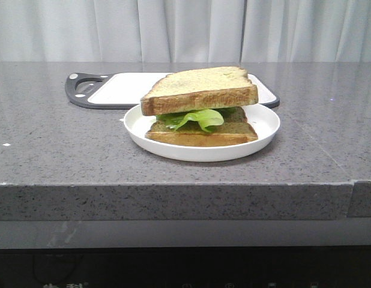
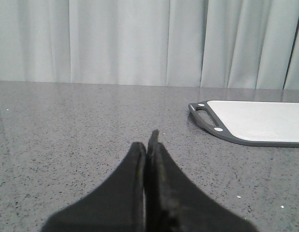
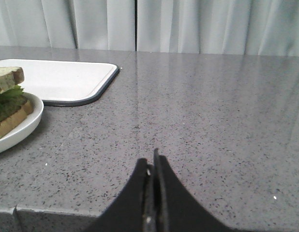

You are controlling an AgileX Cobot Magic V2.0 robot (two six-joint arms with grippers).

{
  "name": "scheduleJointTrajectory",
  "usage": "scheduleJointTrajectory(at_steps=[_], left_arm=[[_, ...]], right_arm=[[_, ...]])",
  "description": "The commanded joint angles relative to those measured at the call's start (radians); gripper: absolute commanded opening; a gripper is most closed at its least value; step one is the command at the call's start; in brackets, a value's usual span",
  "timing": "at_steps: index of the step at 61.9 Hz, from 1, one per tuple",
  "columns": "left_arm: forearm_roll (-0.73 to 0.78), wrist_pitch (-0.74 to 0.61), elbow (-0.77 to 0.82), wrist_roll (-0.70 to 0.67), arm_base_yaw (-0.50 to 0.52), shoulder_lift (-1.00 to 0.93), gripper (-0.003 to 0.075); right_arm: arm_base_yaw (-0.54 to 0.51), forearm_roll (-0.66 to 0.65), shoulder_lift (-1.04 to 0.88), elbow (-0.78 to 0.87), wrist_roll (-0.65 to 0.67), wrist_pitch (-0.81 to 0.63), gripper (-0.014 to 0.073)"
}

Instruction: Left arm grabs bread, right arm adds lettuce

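Your sandwich looks assembled: the bread (image 1: 200, 90) sits tilted atop the lettuce (image 1: 194, 118) on the white plate (image 1: 263, 129). Both the left arm (image 2: 148, 145) and right arm (image 3: 150, 164) are pinched closed, empty. The plate lies nearer your right arm, toward its left.

A white plate (image 1: 263, 135) sits before a dark-rimmed cutting board (image 1: 122, 89) on the grey counter (image 1: 53, 150).
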Motion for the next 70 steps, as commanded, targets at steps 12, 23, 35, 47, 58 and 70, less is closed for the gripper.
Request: scheduleJointTrajectory(at_steps=[12,23,35,47,58,70], left_arm=[[-0.008,-0.075,0.005,-0.003,0.001,-0.017,-0.002],[-0.008,-0.075,0.005,-0.003,0.001,-0.017,-0.002],[-0.008,-0.075,0.005,-0.003,0.001,-0.017,-0.002],[-0.008,-0.075,0.005,-0.003,0.001,-0.017,-0.002],[-0.008,-0.075,0.005,-0.003,0.001,-0.017,-0.002],[-0.008,-0.075,0.005,-0.003,0.001,-0.017,-0.002]], right_arm=[[-0.003,-0.013,-0.022,-0.003,0.049,-0.109,-0.0118],[-0.003,-0.013,-0.022,-0.003,0.049,-0.109,-0.0118],[-0.003,-0.013,-0.021,-0.003,0.049,-0.109,-0.0118],[-0.003,-0.013,-0.021,-0.003,0.049,-0.109,-0.0118],[-0.003,-0.013,-0.021,-0.003,0.049,-0.109,-0.0118],[-0.003,-0.013,-0.021,-0.003,0.049,-0.109,-0.0118]])
